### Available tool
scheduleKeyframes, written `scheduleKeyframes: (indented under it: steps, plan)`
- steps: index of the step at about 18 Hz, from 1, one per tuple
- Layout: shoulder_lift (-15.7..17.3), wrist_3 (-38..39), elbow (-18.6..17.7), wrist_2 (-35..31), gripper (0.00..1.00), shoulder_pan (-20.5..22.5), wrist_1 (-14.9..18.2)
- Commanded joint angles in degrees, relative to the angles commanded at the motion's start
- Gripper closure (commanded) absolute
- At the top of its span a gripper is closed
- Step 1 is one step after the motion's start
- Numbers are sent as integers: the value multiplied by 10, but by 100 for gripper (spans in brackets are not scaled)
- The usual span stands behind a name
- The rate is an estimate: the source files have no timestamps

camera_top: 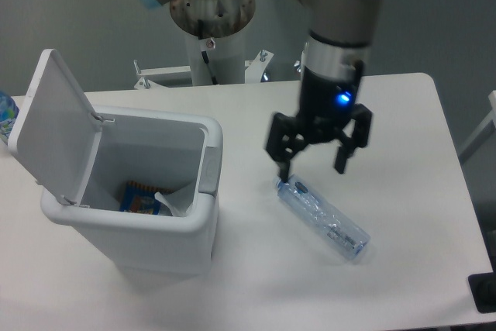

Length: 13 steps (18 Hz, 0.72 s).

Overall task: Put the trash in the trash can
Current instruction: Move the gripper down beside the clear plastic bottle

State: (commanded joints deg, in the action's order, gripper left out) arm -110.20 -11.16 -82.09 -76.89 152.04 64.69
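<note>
Camera view: the gripper (314, 167) hung with fingers spread wide and nothing between them, above the upper end of the bottle (322, 218) at centre-right of the frame
The likeliest failure from here was the round, smooth bottle rolling or squirting out if the fingers closed near its end rather than across its middle, or closed along its length instead of across it; a grip so near one end could also let the far end droop on the way to the trash can (132, 230). The bottle lay flat on the table (403, 129), its long axis diagonal from upper left to lower right. The bin stood at lower left, lid (48, 125) propped open, a whitish bag (175, 201) and a coloured wrapper (139, 198) already inside
</note>
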Motion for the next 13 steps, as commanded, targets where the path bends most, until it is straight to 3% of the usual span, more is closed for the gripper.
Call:
scheduleKeyframes:
  steps: [5, 8, 13]
  plan:
    - [-39, 0, 19, -28, 0, 13, 13]
    - [-72, 14, 20, -96, 0, 2, 22]
    - [-113, 59, 46, -129, 0, -24, 23]
